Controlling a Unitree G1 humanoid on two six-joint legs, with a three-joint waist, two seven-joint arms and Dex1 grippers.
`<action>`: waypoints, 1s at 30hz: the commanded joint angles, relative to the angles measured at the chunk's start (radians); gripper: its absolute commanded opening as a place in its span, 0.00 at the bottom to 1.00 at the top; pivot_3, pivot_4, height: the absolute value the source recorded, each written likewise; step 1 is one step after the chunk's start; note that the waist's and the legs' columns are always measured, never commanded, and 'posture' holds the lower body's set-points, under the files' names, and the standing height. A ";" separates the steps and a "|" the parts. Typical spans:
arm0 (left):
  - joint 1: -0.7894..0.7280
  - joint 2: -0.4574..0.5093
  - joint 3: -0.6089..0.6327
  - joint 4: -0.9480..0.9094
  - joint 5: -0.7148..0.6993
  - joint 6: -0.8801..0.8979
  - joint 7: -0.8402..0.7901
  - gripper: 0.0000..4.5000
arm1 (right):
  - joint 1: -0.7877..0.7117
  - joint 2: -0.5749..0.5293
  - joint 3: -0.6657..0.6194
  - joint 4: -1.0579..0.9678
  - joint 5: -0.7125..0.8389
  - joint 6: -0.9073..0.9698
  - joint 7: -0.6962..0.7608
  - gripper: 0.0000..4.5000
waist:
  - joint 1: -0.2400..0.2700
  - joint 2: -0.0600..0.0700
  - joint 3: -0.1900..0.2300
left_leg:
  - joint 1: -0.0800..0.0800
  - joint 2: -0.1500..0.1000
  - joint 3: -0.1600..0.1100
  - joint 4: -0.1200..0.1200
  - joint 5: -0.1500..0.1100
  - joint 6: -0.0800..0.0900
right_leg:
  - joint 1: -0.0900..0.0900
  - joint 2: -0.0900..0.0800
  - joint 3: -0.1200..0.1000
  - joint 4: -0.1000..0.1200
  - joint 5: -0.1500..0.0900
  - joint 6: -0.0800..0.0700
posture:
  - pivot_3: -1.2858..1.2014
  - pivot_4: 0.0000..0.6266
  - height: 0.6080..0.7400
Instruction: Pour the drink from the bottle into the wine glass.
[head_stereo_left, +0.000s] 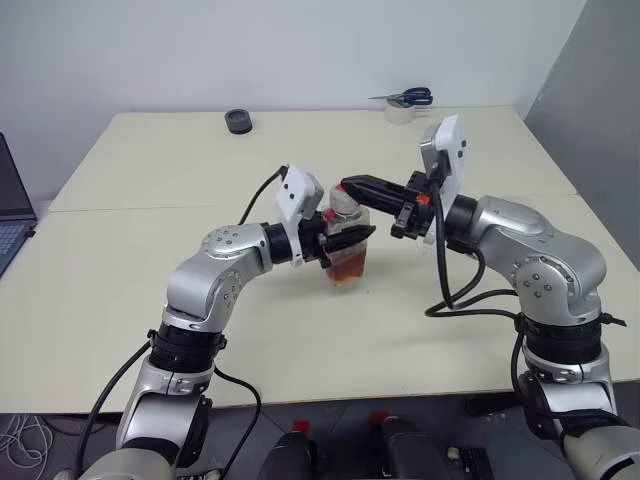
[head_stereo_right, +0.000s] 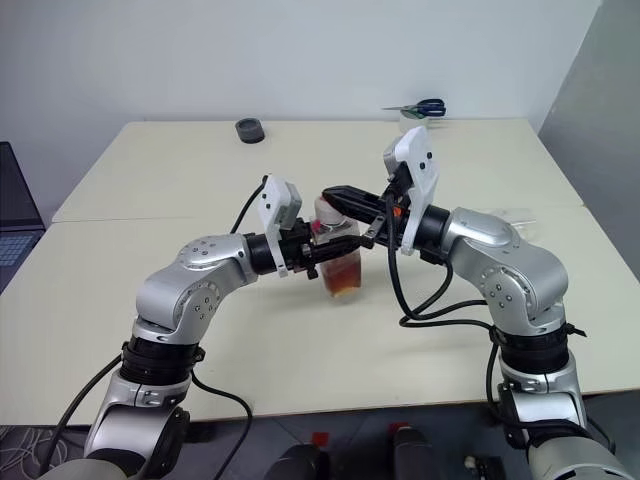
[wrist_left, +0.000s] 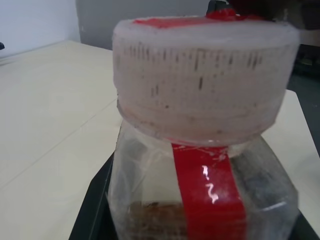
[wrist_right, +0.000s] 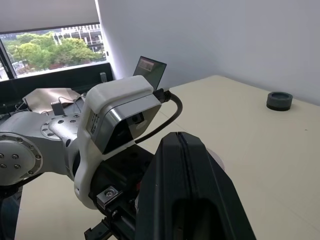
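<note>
The bottle (head_stereo_left: 350, 262) is held a little above the middle of the table, upright, with the reddish-brown drink (head_stereo_left: 351, 270) in its lower part. My left gripper (head_stereo_left: 345, 238) is shut on the bottle's body from the left. Coming from the right, my right gripper (head_stereo_left: 352, 190) is shut, with its fingertips at the bottle's cap (head_stereo_left: 346, 204). In the left wrist view the pale cap with a red top (wrist_left: 200, 80) and the red label strip (wrist_left: 207, 192) show close up. The right wrist view looks along my right fingers (wrist_right: 190, 195) at the left wrist. The wine glass shows in part behind my right arm.
A black tape roll (head_stereo_left: 238, 121) lies at the far left of the table (head_stereo_left: 150, 260). A white tape roll (head_stereo_left: 401, 112) with blue-handled scissors (head_stereo_left: 411, 97) on it stands at the far right. A laptop (head_stereo_left: 10, 215) sits off the left edge.
</note>
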 joint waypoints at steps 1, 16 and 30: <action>-0.045 0.006 0.018 -0.065 -0.033 -0.008 -0.020 0.39 | -0.026 -0.009 -0.004 0.002 0.007 -0.017 0.029 0.00 | 0.000 0.000 0.000 | 0.000 0.000 0.000 0.000 0.000 0.000 | 0.000 0.000 0.000 0.000 0.000 0.000 | 0.52 0.24 1.00; -0.061 0.000 0.023 -0.032 -0.022 -0.018 -0.030 0.39 | 0.000 -0.031 -0.013 -0.019 0.018 -0.015 0.042 0.59 | 0.000 0.000 0.000 | 0.000 0.000 0.000 0.000 0.000 0.000 | 0.000 0.000 0.000 0.000 0.000 0.000 | 0.52 0.24 1.00; -0.064 -0.010 0.016 -0.027 -0.015 -0.031 -0.032 0.39 | -0.004 -0.014 -0.007 0.021 -0.043 -0.044 0.000 0.97 | 0.000 0.000 0.000 | 0.000 0.000 0.000 0.000 0.000 0.000 | 0.000 0.000 0.000 0.000 0.000 0.000 | 0.52 0.24 1.00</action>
